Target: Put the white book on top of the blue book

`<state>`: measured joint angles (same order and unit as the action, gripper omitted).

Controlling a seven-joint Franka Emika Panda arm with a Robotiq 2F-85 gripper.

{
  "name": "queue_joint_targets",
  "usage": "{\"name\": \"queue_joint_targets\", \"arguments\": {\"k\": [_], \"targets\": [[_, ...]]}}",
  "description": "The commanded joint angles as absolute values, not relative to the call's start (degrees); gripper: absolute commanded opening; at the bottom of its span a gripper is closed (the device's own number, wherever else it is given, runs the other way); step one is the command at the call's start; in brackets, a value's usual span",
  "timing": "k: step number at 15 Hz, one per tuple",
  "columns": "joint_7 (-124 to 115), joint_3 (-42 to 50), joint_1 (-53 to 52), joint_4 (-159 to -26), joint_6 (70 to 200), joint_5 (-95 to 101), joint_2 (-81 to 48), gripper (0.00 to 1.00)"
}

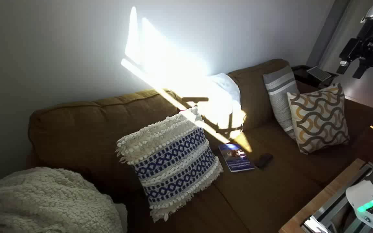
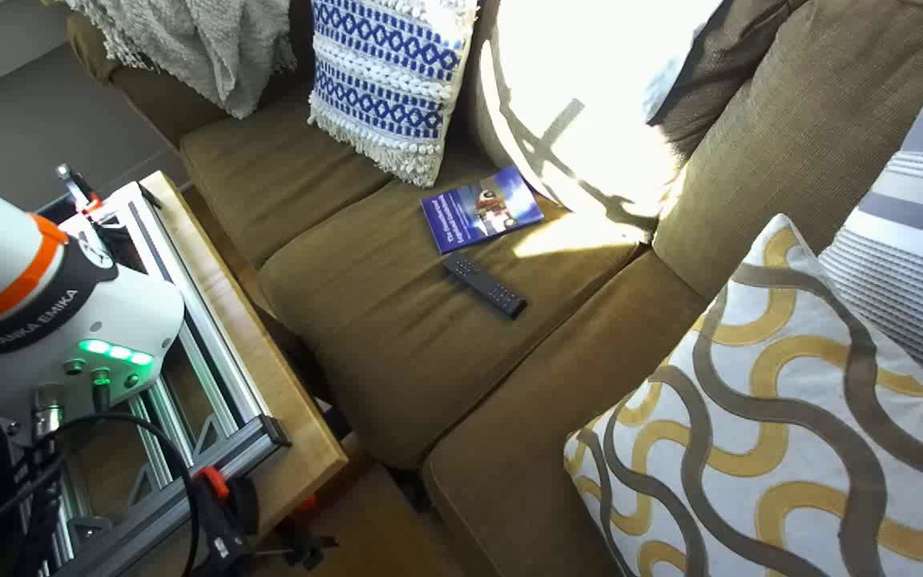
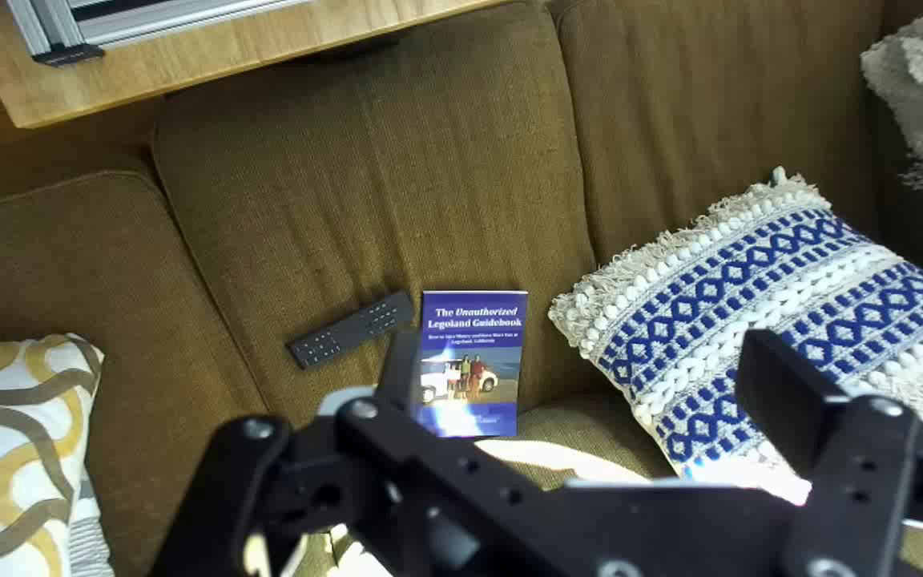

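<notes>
The blue book lies flat, cover up, on the brown sofa seat in both exterior views (image 1: 236,157) (image 2: 481,208) and in the wrist view (image 3: 473,353). Nothing lies on its cover. The white book does not show in any view; it is hidden or out of view. My gripper (image 1: 352,70) is raised high at the right edge of an exterior view, well above the sofa. In the wrist view the gripper (image 3: 586,369) has its fingers spread wide with nothing between them. The left finger overlaps the book's edge only in the picture.
A black remote (image 2: 484,284) lies beside the blue book. A blue-and-white knit pillow (image 1: 173,165) and a sunlit round white cushion (image 2: 590,88) stand close by. A yellow-grey patterned pillow (image 2: 750,433) and a wooden robot table (image 2: 245,344) flank the seat.
</notes>
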<state>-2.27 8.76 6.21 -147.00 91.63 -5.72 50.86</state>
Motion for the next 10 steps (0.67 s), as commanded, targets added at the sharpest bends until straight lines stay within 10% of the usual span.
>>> {"name": "queue_joint_targets", "arguments": {"k": [1, 10], "targets": [[-1.7, 8.2, 7.1, -146.9, 91.5, -6.2, 50.7, 1.00], [-1.9, 8.9, 7.5, -147.5, 91.6, -6.3, 49.1, 1.00]]}}
